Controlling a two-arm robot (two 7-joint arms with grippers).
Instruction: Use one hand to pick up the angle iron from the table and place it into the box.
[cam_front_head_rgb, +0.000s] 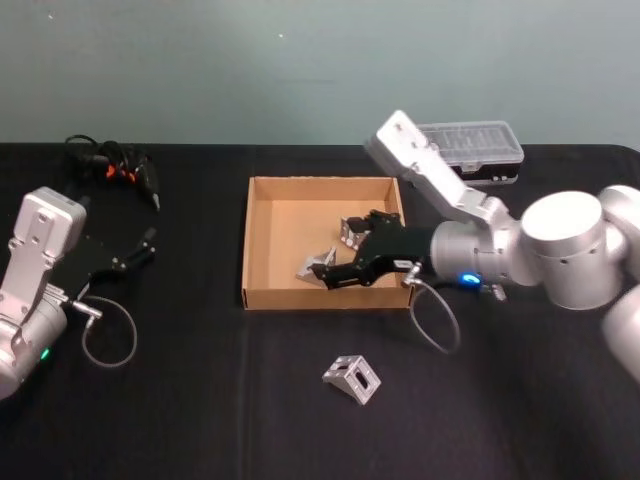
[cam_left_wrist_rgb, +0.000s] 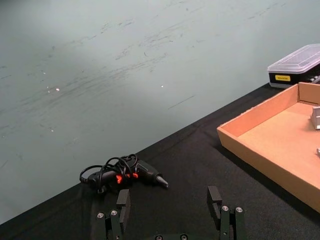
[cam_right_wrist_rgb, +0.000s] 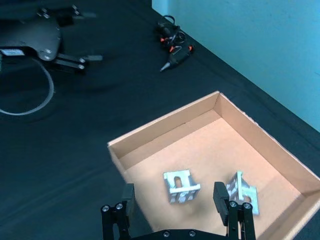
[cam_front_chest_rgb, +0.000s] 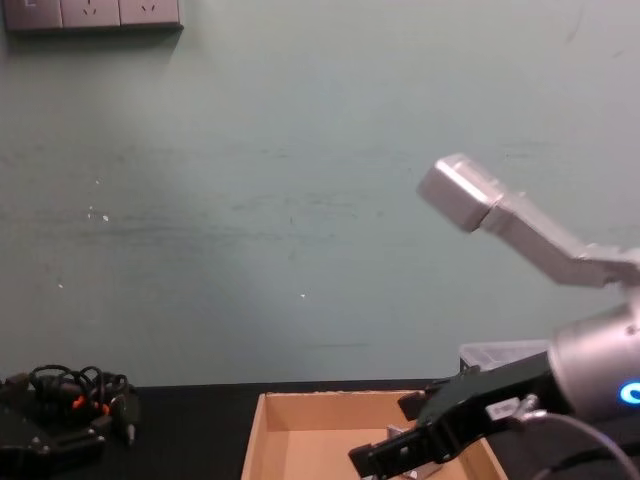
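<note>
The tan box (cam_front_head_rgb: 246, 240) lies in the middle of the black table (cam_front_head_rgb: 200, 410). Two silver angle irons rest on its floor, one near the front (cam_front_head_rgb: 314, 266) and one farther back (cam_front_head_rgb: 351, 230). Another angle iron (cam_front_head_rgb: 352, 379) lies on the table in front of the box. My right gripper (cam_front_head_rgb: 346, 256) hovers over the box's right half, open with nothing between its fingers. In the right wrist view the gripper (cam_right_wrist_rgb: 174, 199) stands above one angle iron (cam_right_wrist_rgb: 181, 186), with the second (cam_right_wrist_rgb: 244, 189) beside it. My left gripper (cam_front_head_rgb: 140, 250) is parked open at the far left.
A black glue gun with tangled cable (cam_front_head_rgb: 118, 165) lies at the back left. A clear-lidded black organiser case (cam_front_head_rgb: 480, 150) stands behind the box's right side. Cable loops hang from both wrists. The table's front holds just the loose angle iron.
</note>
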